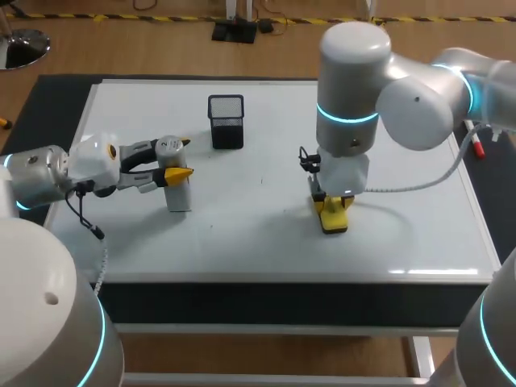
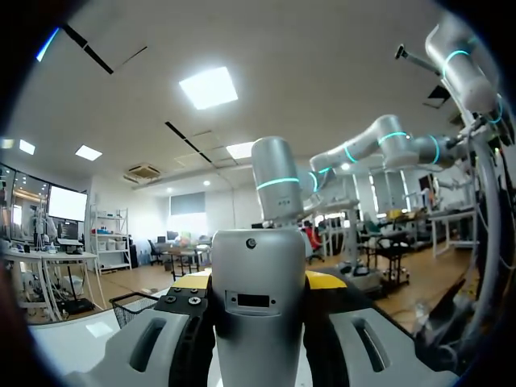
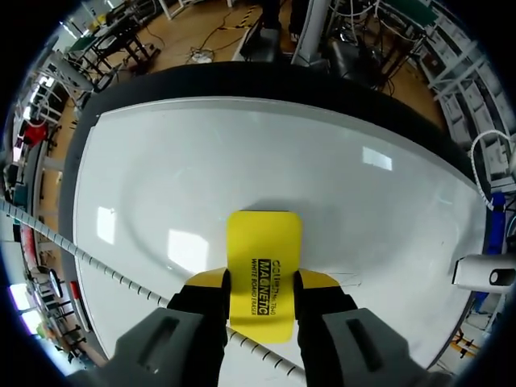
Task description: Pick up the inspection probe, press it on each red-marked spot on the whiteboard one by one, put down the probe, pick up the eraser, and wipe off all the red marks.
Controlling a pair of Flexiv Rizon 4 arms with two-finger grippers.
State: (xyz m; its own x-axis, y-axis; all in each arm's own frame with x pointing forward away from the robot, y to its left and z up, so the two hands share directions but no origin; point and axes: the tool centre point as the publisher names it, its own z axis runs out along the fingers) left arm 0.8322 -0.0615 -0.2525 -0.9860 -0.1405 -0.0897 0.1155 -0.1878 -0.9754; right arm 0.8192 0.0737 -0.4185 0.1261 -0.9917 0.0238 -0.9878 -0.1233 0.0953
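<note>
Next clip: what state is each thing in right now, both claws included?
left claw: shut on the inspection probe.
inspection probe: upright, base down on the whiteboard.
right claw: shut on the eraser.
eraser: flat against the whiteboard.
whiteboard: no red marks visible.
mesh holder: upright.

Count on the worktop (image 1: pixel 50 105): one whiteboard (image 1: pixel 242 242). One inspection probe (image 1: pixel 178 196), grey, cylinder-shaped. One eraser (image 1: pixel 334 221), yellow. One mesh pen cup (image 1: pixel 226 122), black. One marker pen (image 1: pixel 476 146), white with red, at the whiteboard's right edge. Two robot arms, one hand each: left hand (image 1: pixel 181 159), right hand (image 1: pixel 332 206).
</note>
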